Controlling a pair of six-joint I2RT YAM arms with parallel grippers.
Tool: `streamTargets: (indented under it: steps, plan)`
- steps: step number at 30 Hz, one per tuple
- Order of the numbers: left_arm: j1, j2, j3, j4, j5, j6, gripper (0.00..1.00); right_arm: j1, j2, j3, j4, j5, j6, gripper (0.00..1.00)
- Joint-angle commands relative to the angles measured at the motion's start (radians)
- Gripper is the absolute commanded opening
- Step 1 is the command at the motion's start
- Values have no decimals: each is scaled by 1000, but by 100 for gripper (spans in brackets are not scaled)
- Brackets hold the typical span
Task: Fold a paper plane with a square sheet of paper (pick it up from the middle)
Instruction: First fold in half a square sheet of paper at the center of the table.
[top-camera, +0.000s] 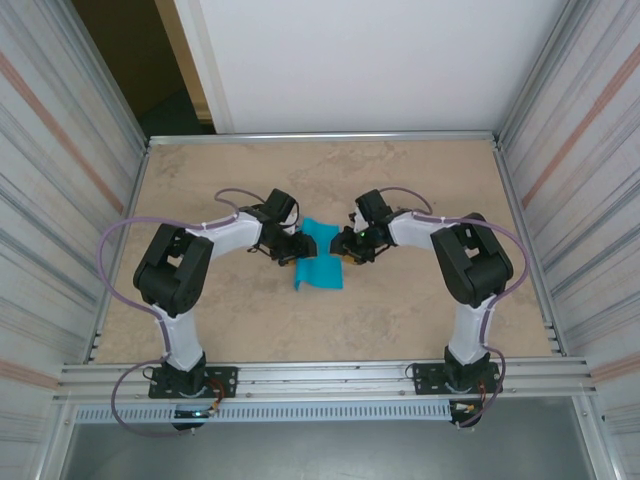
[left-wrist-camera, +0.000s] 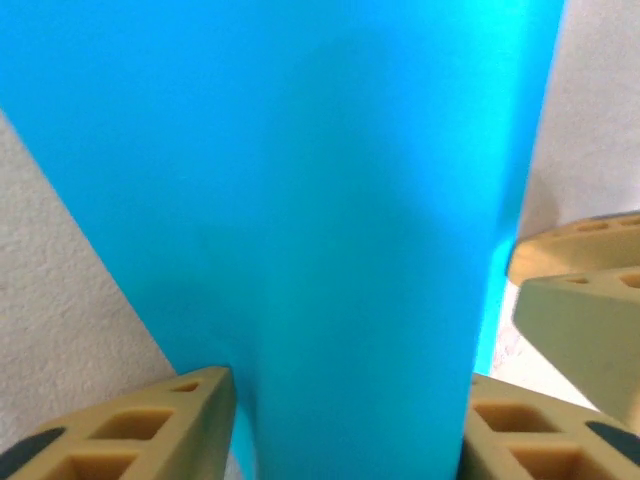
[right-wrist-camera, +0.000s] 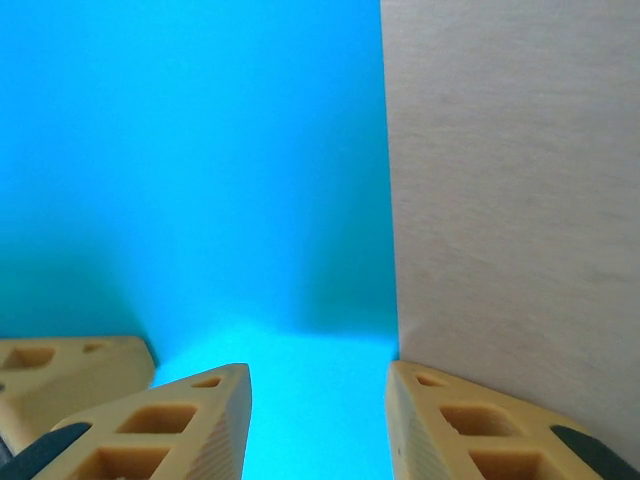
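The square sheet of paper (top-camera: 320, 264) is teal-blue and lies bowed on the table between my two grippers. My left gripper (top-camera: 297, 250) comes at it from the left. In the left wrist view the paper (left-wrist-camera: 300, 200) rises as a curved band that spans the whole gap of the left gripper (left-wrist-camera: 348, 385), touching both fingers. My right gripper (top-camera: 345, 245) meets the sheet's right side. In the right wrist view its jaws (right-wrist-camera: 320, 375) stand apart over the paper (right-wrist-camera: 200, 150), whose straight edge runs to the right fingertip.
The beige table (top-camera: 420, 180) is walled by metal panels left and right, with a rail along the near edge. The right gripper's fingers (left-wrist-camera: 580, 290) show close by in the left wrist view. A left finger (right-wrist-camera: 60, 375) shows in the right wrist view.
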Motion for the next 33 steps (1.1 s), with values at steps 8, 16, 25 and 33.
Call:
streamTargets:
  steps: [8, 16, 25, 33]
  plan:
    - [36, -134, -12, 88, 60, 48, 26, -118, -236, -124, 128, 7, 71, 47]
    - [92, -253, -20, 297, 311, -36, 24, -219, -319, -127, 266, -187, 135, 68]
    - [128, -292, 43, 443, 514, -152, 24, -250, -307, -43, 380, -374, 129, 90]
    - [129, -287, 77, 441, 547, -172, 26, -231, -178, 98, 388, -481, 91, 93]
